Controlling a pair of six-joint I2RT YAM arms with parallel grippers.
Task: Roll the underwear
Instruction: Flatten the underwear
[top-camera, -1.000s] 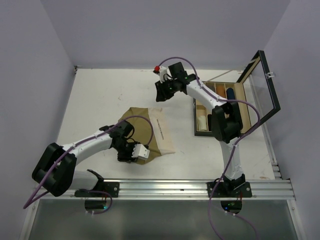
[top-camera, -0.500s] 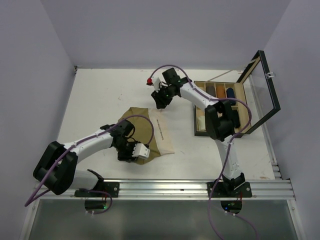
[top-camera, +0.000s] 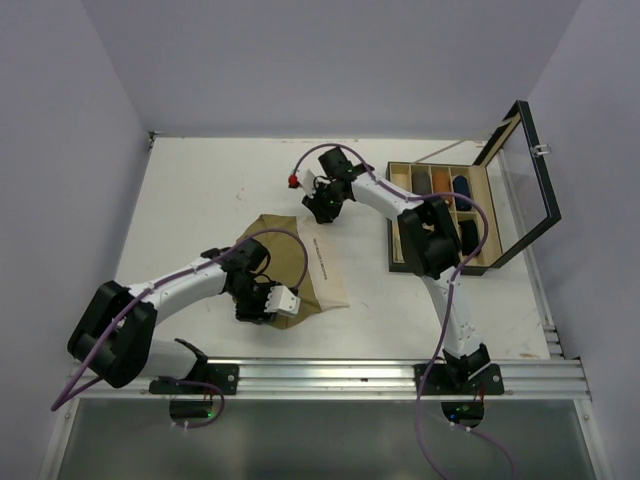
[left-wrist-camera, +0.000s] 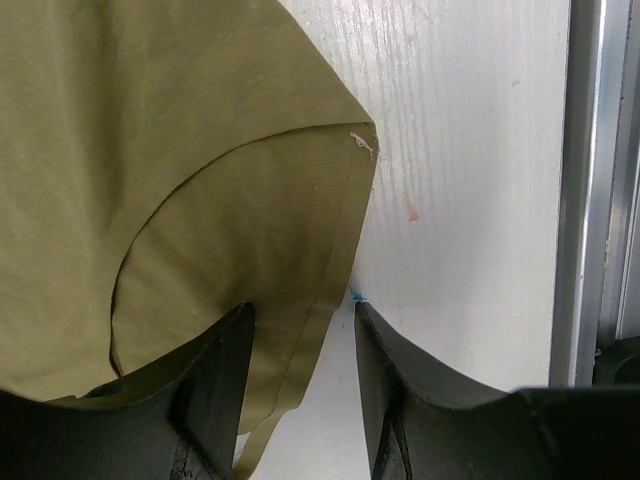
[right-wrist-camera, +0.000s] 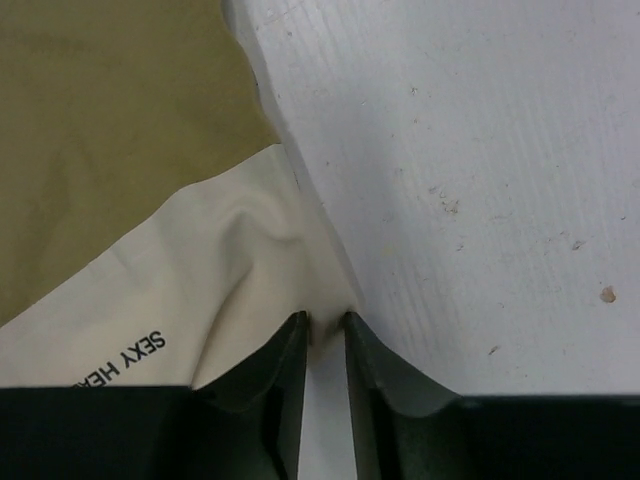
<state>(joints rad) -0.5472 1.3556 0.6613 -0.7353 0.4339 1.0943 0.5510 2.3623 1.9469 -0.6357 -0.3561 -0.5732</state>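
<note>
Left tool (left-wrist-camera: 302, 320): lower left of centre in the top view, jaws spread, leg hem lying loose between them.
Olive-tan underwear (top-camera: 280, 262): laid flat at mid-surface (top-camera: 200, 190), spanning upper left to lower right.
Right tool (right-wrist-camera: 323, 320): at the upper end, apparently pinched on the corner of the cream waistband (right-wrist-camera: 200, 270).

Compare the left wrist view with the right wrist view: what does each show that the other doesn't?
Left wrist only: the curved seam on the olive-tan cloth boxer briefs, the left gripper straddling their edge, and the silver metal rail. Right wrist only: the cream waistband with black lettering, its corner at the right gripper. Both: olive cloth on the white table.
</note>
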